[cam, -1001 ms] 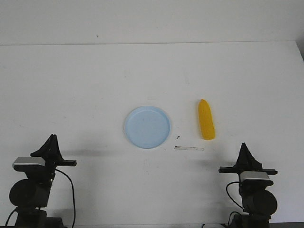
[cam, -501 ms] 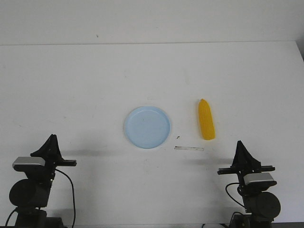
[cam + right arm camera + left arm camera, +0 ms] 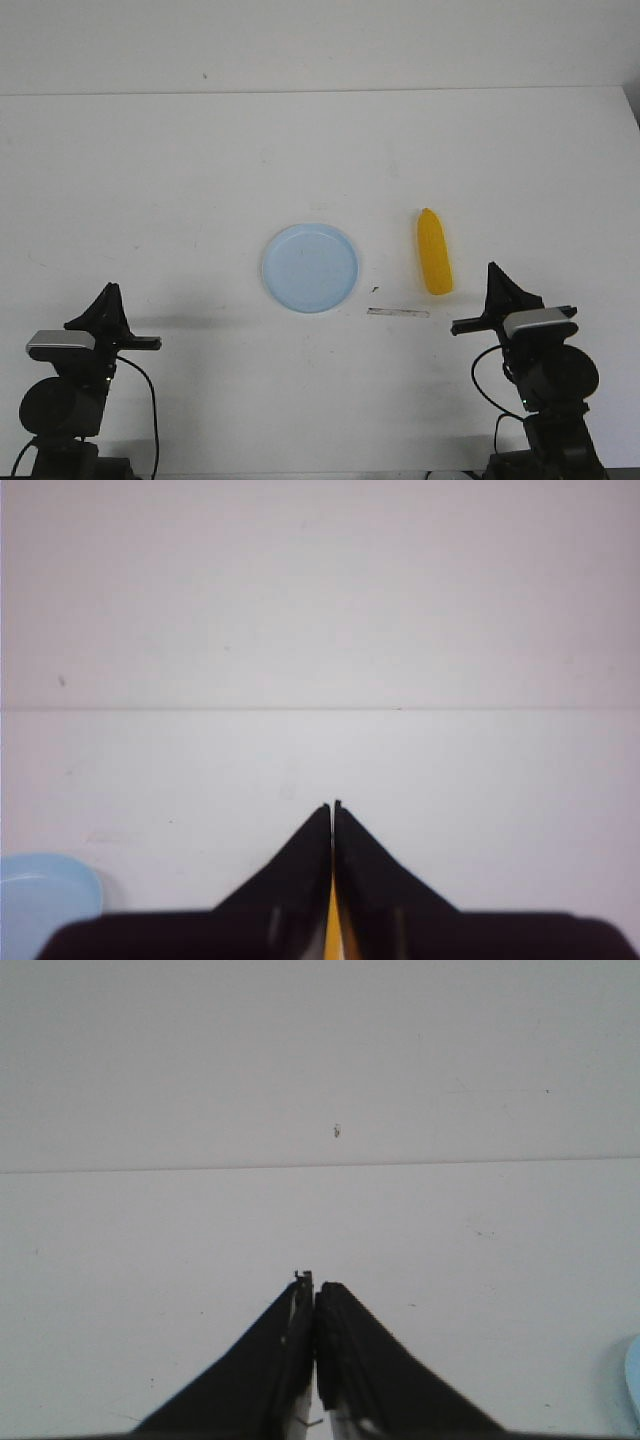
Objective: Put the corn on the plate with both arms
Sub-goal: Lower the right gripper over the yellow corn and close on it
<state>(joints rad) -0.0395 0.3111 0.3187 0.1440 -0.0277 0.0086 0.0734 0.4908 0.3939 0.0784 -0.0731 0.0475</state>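
Observation:
The yellow-orange corn (image 3: 434, 251) lies on the white table, right of the pale blue plate (image 3: 310, 267), tapered tip pointing away from me. My right gripper (image 3: 492, 270) is shut and empty, just right of and nearer than the corn's near end. In the right wrist view its fingers (image 3: 333, 806) are together, a sliver of corn (image 3: 333, 935) shows through the slit between them, and the plate's edge (image 3: 45, 890) shows at one side. My left gripper (image 3: 112, 290) is shut and empty at the near left, far from the plate. In the left wrist view (image 3: 314, 1282) the plate rim (image 3: 634, 1380) just shows.
A thin pale strip (image 3: 397, 312) and a small dark speck (image 3: 375, 289) lie on the table between the plate and the corn's near end. The table's far edge (image 3: 320, 92) meets a plain wall.
My right gripper has risen and moved forward and a little left, toward the corn's near end. The left arm, corn and plate have not moved.

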